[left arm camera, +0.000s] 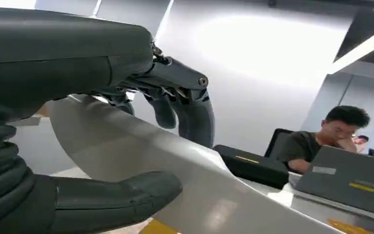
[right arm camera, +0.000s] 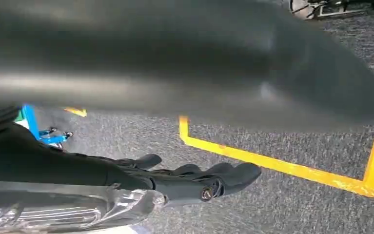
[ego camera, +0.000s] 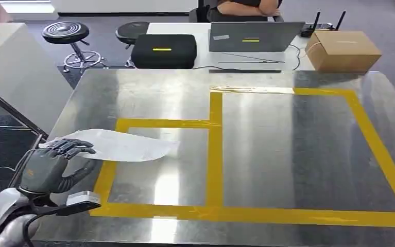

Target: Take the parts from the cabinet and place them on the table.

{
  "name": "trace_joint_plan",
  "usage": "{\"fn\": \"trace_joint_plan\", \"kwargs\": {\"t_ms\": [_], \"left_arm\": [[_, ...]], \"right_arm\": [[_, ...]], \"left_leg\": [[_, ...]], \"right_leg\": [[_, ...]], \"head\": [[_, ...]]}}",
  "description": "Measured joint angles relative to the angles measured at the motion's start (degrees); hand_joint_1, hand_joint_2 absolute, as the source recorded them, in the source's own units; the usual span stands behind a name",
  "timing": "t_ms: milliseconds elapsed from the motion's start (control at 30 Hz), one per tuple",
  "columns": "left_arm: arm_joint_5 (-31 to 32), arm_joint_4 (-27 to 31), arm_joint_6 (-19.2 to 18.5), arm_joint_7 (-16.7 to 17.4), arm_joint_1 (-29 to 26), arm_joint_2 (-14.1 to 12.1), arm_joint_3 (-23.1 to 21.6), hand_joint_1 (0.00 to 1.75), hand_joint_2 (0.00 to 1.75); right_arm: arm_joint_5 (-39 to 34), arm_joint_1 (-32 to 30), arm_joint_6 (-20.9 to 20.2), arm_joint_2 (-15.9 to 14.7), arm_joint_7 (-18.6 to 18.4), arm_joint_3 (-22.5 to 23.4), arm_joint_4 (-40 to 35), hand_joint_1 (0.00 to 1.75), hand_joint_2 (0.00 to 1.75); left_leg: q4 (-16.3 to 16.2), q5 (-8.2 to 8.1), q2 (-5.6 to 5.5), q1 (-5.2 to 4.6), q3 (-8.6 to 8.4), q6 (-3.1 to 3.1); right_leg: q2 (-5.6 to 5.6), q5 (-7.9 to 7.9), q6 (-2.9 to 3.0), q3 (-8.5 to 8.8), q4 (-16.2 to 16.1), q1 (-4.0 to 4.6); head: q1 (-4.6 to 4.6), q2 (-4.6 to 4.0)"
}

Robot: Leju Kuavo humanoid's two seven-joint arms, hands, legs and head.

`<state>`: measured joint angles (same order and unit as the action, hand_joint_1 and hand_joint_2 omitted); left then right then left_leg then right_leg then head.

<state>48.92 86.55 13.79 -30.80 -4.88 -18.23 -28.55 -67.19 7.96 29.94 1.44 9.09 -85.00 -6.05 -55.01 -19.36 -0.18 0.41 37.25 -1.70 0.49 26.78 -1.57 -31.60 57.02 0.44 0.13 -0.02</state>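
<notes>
So you are at the placing stage with one part: your left hand (ego camera: 51,167) holds a pale, thin sheet-like part (ego camera: 120,145) at the near left corner of the steel table (ego camera: 288,154), fingers (ego camera: 74,148) lying over its upper face and the thumb (left arm camera: 121,200) tucked under it, as the left wrist view shows plainly. Out past the fingertips the rest of the part reaches across the yellow tape (ego camera: 215,154) into the smaller marked box, low over the tabletop; you cannot tell whether it already touches the metal. My judgement is that this part has been brought over but not yet released, so opening the fingers is what remains here, and whether more parts wait in the cabinet you cannot tell. Your right hand (right arm camera: 194,178) hangs over grey carpet with floor tape beyond its fingertips, fingers stretched out fairly straight and close together, holding nothing. By count: one part, two taped boxes on the table, a small one and a large one. Farther beyond the fingers, on the white desk behind, you have one black case (ego camera: 164,51), one laptop (ego camera: 254,37), one cardboard box (ego camera: 342,50), with two stools (ego camera: 66,33) on the floor and one person (left arm camera: 321,141) seated at that desk.
</notes>
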Motion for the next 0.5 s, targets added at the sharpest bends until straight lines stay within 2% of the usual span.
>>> {"fn": "trace_joint_plan", "kwargs": {"t_ms": [167,267,300,333,367,400,433,500], "left_arm": [[-0.07,0.48,-0.02,-0.04,-0.02,-0.52,-0.48,0.93,1.75],[-0.09,0.52,-0.04,-0.07,-0.03,-0.66,-0.68,0.73,1.75],[-0.15,0.61,-0.04,-0.11,-0.02,-0.7,-0.76,0.79,1.75],[-0.39,0.7,-0.3,-0.2,-0.02,-0.76,-0.85,1.03,1.75],[-0.53,0.74,-0.74,-0.42,-0.02,-0.9,-0.94,1.12,1.75],[-0.94,0.74,-1.33,-0.79,-0.02,-1.01,-1.05,1.13,1.75],[-1.07,0.74,-1.64,-0.94,-0.02,-1.09,-1.16,1.01,1.75],[-1.27,0.74,-2.08,-1.24,-0.02,-1.29,-1.35,1.29,1.75]], "right_arm": [[0.0,0.0,-0.02,-0.09,-0.09,0.0,0.0,0.0,0.0],[0.0,0.0,-0.02,-0.11,-0.09,0.0,0.0,0.0,0.0],[0.02,0.0,-0.02,-0.11,-0.09,0.0,0.0,0.0,0.0],[0.07,0.0,-0.02,-0.11,-0.09,0.0,0.0,0.0,0.0],[0.11,-0.01,-0.02,-0.11,-0.11,0.0,0.0,0.0,0.0],[0.13,-0.02,-0.02,-0.15,-0.18,0.0,0.0,0.0,0.0],[0.15,-0.04,-0.02,-0.15,-0.22,0.0,0.0,0.0,0.0],[0.31,-0.12,-0.04,-0.24,-0.46,0.0,0.0,0.0,0.0]], "left_leg": [[0.0,0.0,0.0,0.0,0.0,0.0],[0.0,0.0,0.0,0.0,0.0,0.0],[0.0,0.0,0.0,0.0,0.0,0.0],[0.0,0.0,0.0,0.0,0.0,0.0],[0.0,0.0,0.0,0.0,0.0,0.0],[0.0,0.0,0.0,0.0,0.0,0.0],[0.0,0.0,0.0,0.0,0.0,0.0],[0.0,0.0,0.0,0.0,0.0,0.0]], "right_leg": [[0.0,0.0,0.0,0.0,0.0,0.0],[0.0,0.0,0.0,0.01,0.0,0.0],[0.0,0.0,0.0,0.01,0.0,0.0],[0.0,0.0,0.0,0.01,0.0,0.0],[0.0,0.0,0.0,0.01,0.0,0.0],[0.0,0.0,0.0,0.01,0.0,0.0],[0.0,0.0,0.0,0.0,0.0,0.0],[0.0,0.0,0.0,0.0,0.0,0.0]], "head": [[0.04,0.0],[0.0,0.0],[0.02,0.0],[0.0,0.0],[0.02,0.0],[0.02,0.0],[0.0,0.0],[0.02,0.0]]}}
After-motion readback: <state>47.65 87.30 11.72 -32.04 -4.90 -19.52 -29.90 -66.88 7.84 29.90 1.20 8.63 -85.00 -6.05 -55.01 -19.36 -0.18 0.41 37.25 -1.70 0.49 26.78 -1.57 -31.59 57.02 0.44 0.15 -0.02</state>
